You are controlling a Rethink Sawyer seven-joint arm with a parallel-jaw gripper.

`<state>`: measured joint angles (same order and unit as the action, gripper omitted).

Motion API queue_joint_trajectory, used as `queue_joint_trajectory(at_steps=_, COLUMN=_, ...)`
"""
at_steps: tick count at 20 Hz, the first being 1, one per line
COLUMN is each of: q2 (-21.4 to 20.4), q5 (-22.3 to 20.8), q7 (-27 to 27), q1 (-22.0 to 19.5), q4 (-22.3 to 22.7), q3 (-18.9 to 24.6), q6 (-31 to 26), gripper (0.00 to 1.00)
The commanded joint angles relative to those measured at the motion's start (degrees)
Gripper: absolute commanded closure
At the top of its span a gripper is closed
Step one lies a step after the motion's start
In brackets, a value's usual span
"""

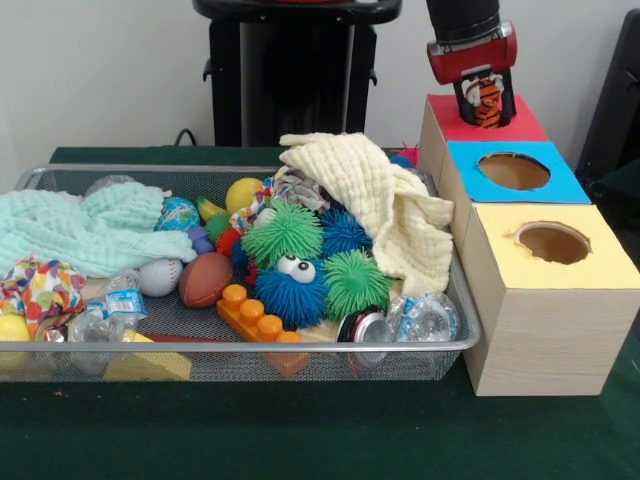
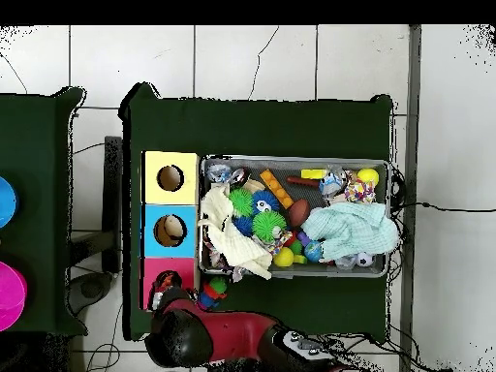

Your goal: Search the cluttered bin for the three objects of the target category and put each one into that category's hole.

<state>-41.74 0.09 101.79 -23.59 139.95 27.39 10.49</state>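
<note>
The gripper (image 1: pixel 485 103) is clenched on a stripy orange toy (image 1: pixel 487 101) at the red box (image 1: pixel 515 126). If it lets go off-centre, the toy could miss the hole and roll away

The arm (image 1: pixel 465 20) comes down from above at the right side of the front view, its black link ending in a red wrist (image 1: pixel 472 55). The gripper (image 1: pixel 485 105) points down at a slant under the wrist. Its two black fingers (image 1: pixel 464 98) are closed on a striped orange toy (image 1: pixel 487 103), which sits between them. In the overhead view the arm (image 2: pixel 223 334) lies low and bends to the left.
</note>
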Motion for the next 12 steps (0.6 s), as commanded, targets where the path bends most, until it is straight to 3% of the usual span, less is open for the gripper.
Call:
queue_joint_trajectory(at_steps=1, q2=-1.8, q5=5.1, q7=11.9, q1=-1.1, q4=-5.1, q3=-0.4, q6=-6.3, gripper=0.00)
queue_joint_trajectory(at_steps=12, q2=-7.7, q5=8.0, q7=12.6, q1=-3.4, q4=-4.9, q3=4.2, q6=-13.1, gripper=0.00)
